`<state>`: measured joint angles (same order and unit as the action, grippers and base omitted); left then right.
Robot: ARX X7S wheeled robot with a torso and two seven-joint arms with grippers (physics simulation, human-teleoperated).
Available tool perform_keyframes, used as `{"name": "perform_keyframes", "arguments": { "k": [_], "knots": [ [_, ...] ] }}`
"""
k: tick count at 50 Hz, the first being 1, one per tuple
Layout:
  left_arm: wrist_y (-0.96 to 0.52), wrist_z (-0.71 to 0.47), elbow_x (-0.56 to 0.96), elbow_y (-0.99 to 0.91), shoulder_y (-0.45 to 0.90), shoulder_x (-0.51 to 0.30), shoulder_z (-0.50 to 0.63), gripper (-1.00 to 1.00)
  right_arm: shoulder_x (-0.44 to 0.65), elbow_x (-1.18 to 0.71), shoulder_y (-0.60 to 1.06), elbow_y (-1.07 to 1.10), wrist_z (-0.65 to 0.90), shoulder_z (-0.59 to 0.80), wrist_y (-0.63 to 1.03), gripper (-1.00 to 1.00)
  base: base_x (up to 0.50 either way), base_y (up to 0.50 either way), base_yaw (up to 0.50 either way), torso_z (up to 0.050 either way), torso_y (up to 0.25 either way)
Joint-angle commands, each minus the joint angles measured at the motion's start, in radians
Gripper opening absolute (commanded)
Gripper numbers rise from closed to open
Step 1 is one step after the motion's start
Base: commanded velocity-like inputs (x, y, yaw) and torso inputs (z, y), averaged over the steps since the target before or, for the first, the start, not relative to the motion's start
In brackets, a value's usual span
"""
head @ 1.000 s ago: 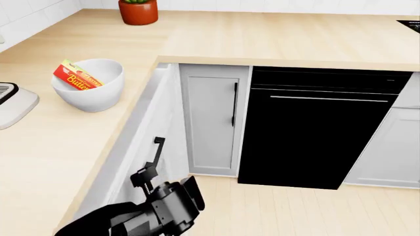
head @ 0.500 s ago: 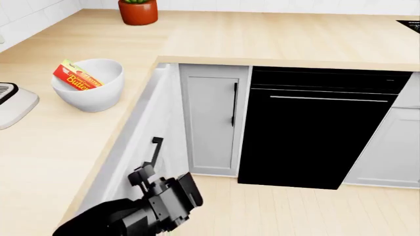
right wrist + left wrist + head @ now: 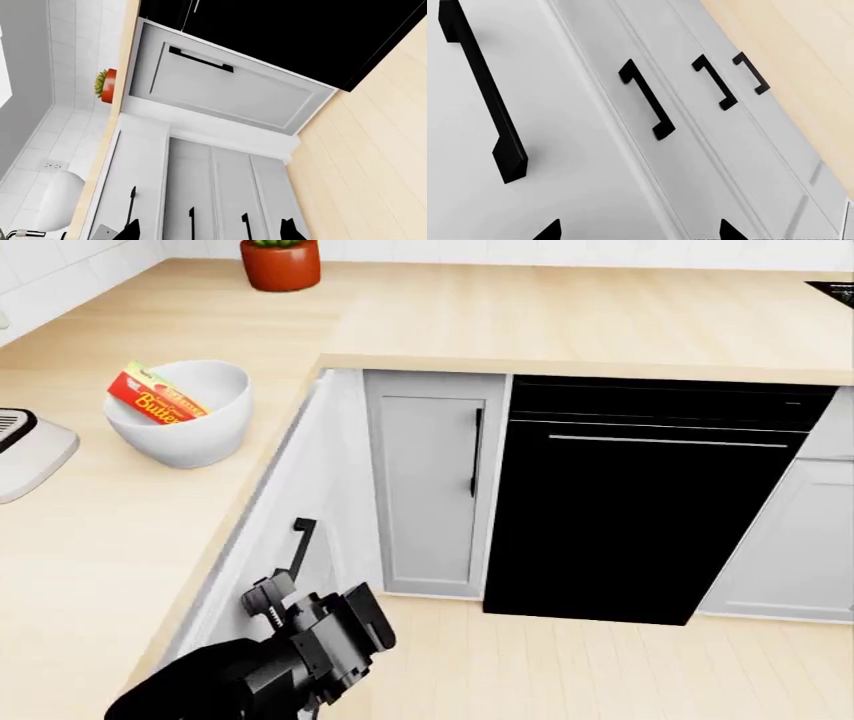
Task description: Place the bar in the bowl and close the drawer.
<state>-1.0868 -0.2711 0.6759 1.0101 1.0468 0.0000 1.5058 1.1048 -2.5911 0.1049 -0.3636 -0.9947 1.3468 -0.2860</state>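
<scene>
Closing the drawer (image 3: 287,505), by the look of it: bar (image 3: 158,395) already propped in the white bowl (image 3: 187,412) at ten o'clock in the head view, red with yellow edge. Next, likely a steady push by the left gripper (image 3: 271,602) just under the black handle (image 3: 296,550). Jaws looking open on both grippers; drawer front looking nearly flush.

L-shaped light wood countertop (image 3: 534,320) runs along the left and across the far side, with white tiled wall (image 3: 40,270) behind the far left corner. Below the far run: a white panelled cabinet door (image 3: 434,490) with a black vertical handle, then a black dishwasher (image 3: 641,510) to its right. Pale wood plank floor (image 3: 601,670); a terracotta plant pot (image 3: 282,263) sits far on the counter.
</scene>
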Motion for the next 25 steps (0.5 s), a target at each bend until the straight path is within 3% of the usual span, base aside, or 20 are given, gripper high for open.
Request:
{"name": "perform_keyframes", "arguments": {
  "k": [1, 25],
  "knots": [
    [0.025, 0.040, 0.073, 0.066, -0.015, 0.000, -0.018, 1.00, 0.004, 0.002, -0.011, 0.012, 0.000, -0.007, -0.010, 1.00, 0.00, 0.00, 0.00, 0.000, 0.000],
    [0.095, 0.137, 0.067, 0.159, -0.010, 0.000, -0.042, 1.00, 0.016, 0.005, -0.034, 0.045, -0.003, -0.019, -0.040, 1.00, 0.00, 0.00, 0.00, -0.001, 0.000]
  ]
}}
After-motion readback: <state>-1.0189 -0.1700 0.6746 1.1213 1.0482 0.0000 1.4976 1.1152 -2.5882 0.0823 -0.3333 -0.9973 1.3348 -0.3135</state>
